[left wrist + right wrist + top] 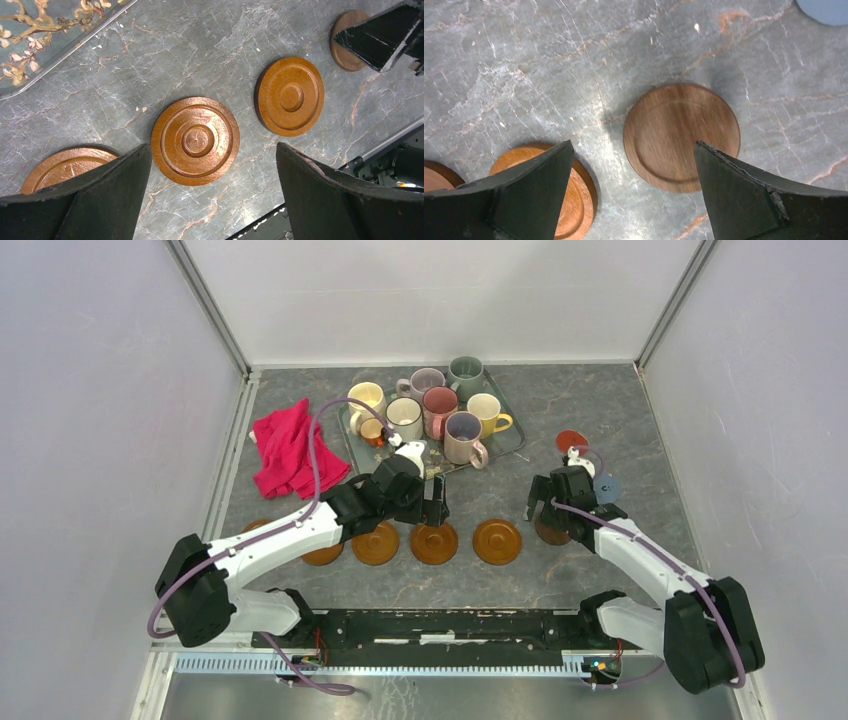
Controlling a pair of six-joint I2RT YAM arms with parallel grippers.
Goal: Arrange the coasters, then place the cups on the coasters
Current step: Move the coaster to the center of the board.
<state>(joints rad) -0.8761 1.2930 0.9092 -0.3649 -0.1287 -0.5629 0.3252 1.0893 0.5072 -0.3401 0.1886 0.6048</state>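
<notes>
Several orange-brown coasters [434, 543] lie in a row near the front of the table; two show whole in the left wrist view [195, 141]. A darker brown coaster [681, 136] ends the row on the right. A red coaster [571, 440] and a grey-blue coaster [606, 487] lie behind it. The cups [439, 405] stand together on the floral tray [515, 443]. My left gripper [435, 502] hovers open above the row [212, 147], holding nothing. My right gripper [545, 502] hangs open over the dark coaster [634, 145], also holding nothing.
A crumpled red cloth [290, 450] lies left of the tray. The tray's corner [50, 30] shows in the left wrist view. White walls with metal rails enclose the table on three sides. The arm bases sit along the near edge.
</notes>
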